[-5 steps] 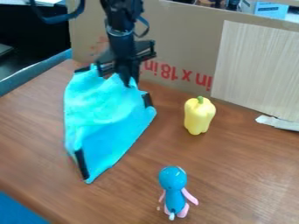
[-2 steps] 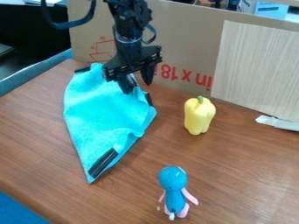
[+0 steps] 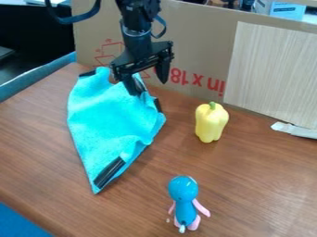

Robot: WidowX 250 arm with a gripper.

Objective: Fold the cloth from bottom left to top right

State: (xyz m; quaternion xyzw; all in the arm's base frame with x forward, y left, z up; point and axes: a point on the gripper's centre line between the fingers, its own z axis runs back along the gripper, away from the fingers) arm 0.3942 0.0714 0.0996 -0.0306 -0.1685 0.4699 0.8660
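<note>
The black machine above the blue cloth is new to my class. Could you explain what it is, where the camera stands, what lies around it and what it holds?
The machine is a black robot arm. At its end is a black two-finger gripper, which works like a simple hand. A fixed camera looks down at a slant; the arm enters from the top edge.

On the brown wooden table lies a bright blue cloth with black strips at its edges. To the right in the picture stands a yellow toy bell pepper; nearer the camera is a blue toy figure with pink limbs. A brown cardboard sheet stands behind.

The fingers are spread apart over the cloth's far part, so the gripper seems to hold nothing.
</note>
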